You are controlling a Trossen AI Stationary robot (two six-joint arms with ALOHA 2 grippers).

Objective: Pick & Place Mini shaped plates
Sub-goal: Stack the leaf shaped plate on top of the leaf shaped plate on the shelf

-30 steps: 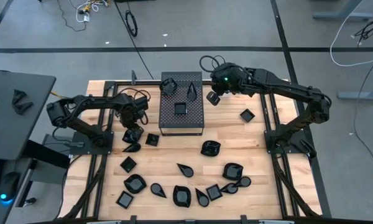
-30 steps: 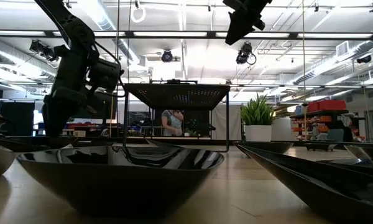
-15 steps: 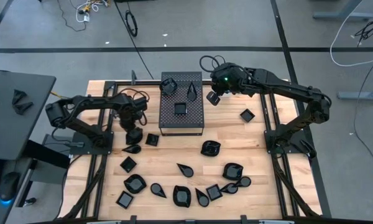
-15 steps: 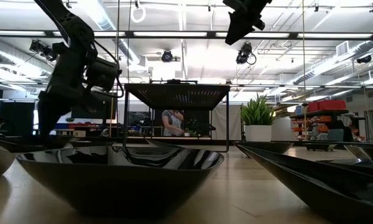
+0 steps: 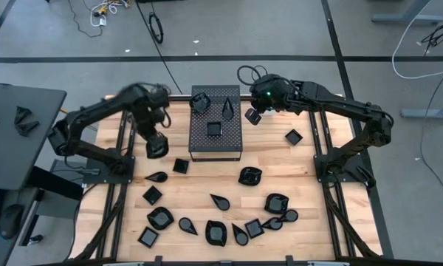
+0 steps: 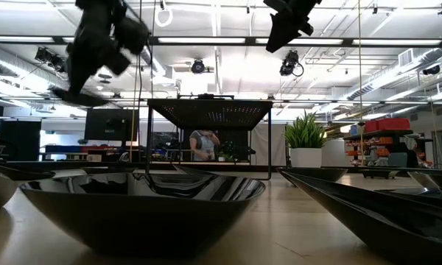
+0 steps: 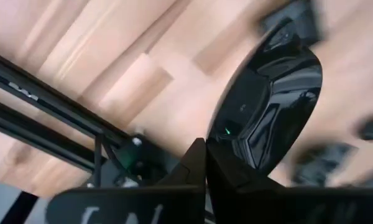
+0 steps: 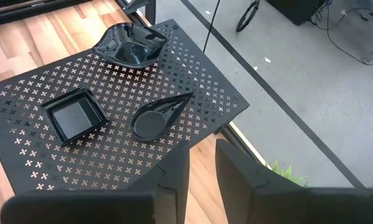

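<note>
Left end effector (image 5: 156, 145) clamped on rounded plate (image 7: 267, 109), lifted off counter (image 5: 280, 177) for carrying to perforated box (image 5: 215, 122); right end effector (image 8: 202, 163) empty, fingers apart, beside box.

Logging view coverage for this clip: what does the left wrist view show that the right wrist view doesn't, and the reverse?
Only the left wrist view shows the left tool shut on a rounded plate, lifted over the table. Only the right wrist view shows the box top holding three plates: square, teardrop and leaf, with the right tool open above. Both show bare wood.
</note>
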